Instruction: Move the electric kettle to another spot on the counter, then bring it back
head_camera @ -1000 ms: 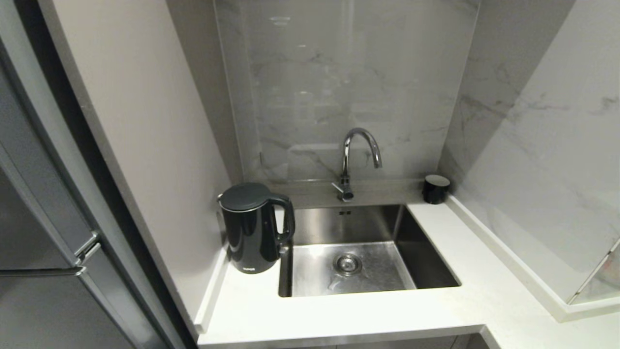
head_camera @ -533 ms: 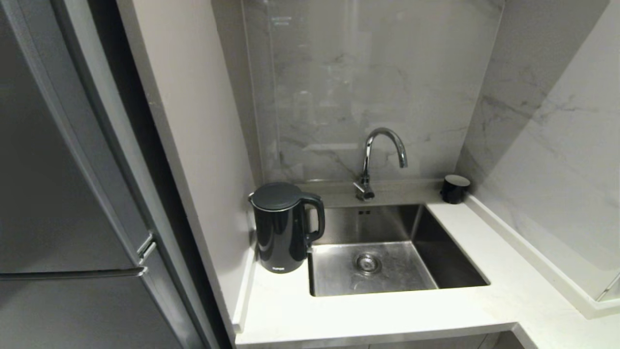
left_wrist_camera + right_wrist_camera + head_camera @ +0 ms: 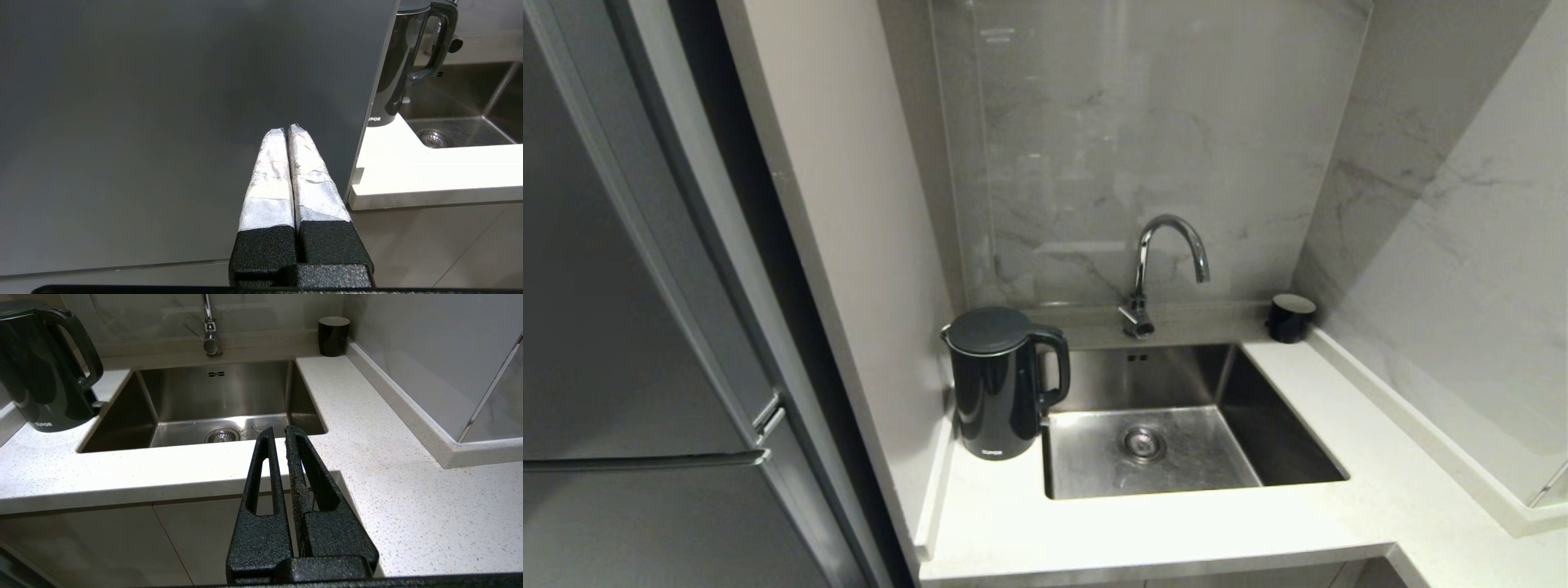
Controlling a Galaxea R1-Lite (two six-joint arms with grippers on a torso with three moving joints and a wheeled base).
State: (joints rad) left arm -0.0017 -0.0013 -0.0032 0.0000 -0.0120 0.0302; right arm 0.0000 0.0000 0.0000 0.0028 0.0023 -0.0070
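The counter (image 3: 1143, 531) wraps around a steel sink (image 3: 1241, 441); the electric kettle (image 3: 1001, 384) stands upright on it, just left of the sink, against the side wall. Left gripper (image 3: 289, 130) and right gripper (image 3: 278, 433) hang before the counter's front edge, jaws pressed together, holding nothing

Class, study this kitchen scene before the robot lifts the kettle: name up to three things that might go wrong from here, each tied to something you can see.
1. The electric kettle stands right at the sink rim, so a nudge might tip it into the basin.
2. It sits close to the side wall panel, leaving little room to approach from that side.
3. The loop handle faces the sink; shut fingers of the right gripper must open before a grasp, or they may just push it.
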